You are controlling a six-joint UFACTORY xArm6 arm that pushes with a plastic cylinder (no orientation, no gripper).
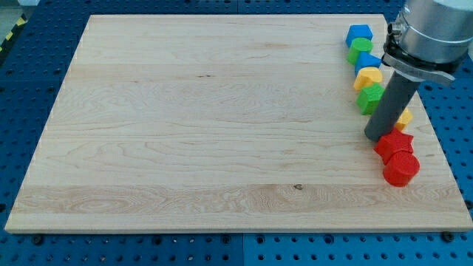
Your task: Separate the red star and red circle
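The red star [392,144] and the red circle [401,169] lie touching each other near the board's right edge, the circle just below the star. My tip [377,137] stands on the board at the star's upper left, touching or almost touching it. The dark rod rises from there toward the view's top right and hides part of the blocks behind it.
A column of blocks runs above the star along the right edge: a blue block [359,34], a green one [361,49], a blue one [367,62], a yellow one [368,77], a green one [370,97]. A yellow block [404,117] peeks out behind the rod. The board's right edge [436,148] is close.
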